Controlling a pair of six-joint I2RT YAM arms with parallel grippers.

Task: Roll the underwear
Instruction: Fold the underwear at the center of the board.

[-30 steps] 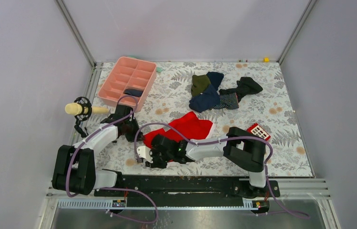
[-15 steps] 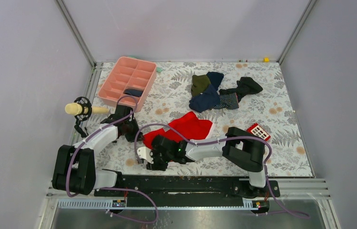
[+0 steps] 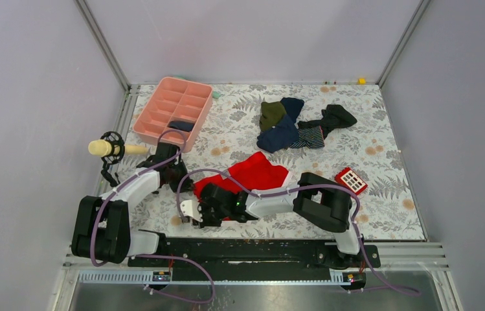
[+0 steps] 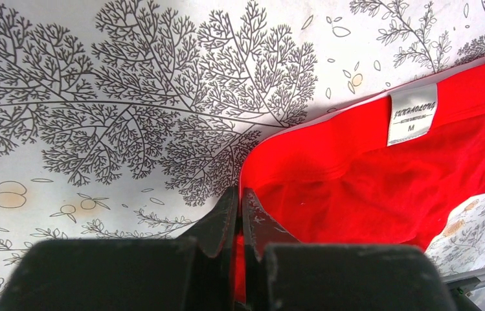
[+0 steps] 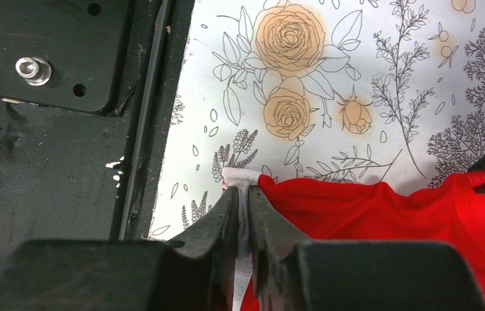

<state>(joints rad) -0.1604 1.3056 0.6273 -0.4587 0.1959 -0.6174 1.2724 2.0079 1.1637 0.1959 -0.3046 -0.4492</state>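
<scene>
The red underwear lies spread on the floral mat, near the front and centre. My left gripper is at its left corner; in the left wrist view its jaws are shut on the white-trimmed red edge of the underwear, whose white size label faces up. My right gripper sits at the near-left corner. In the right wrist view it is shut on a strip of white trim, with the red cloth trailing off to the right.
A pink compartment tray stands at the back left. A pile of dark garments lies at the back centre, and a small red box to the right. The black mounting rail runs just in front of my right gripper.
My right arm has shifted a little to the left along the front edge, with the underwear's near corner. Its jaws widened briefly and closed again. The left arm has barely moved.
</scene>
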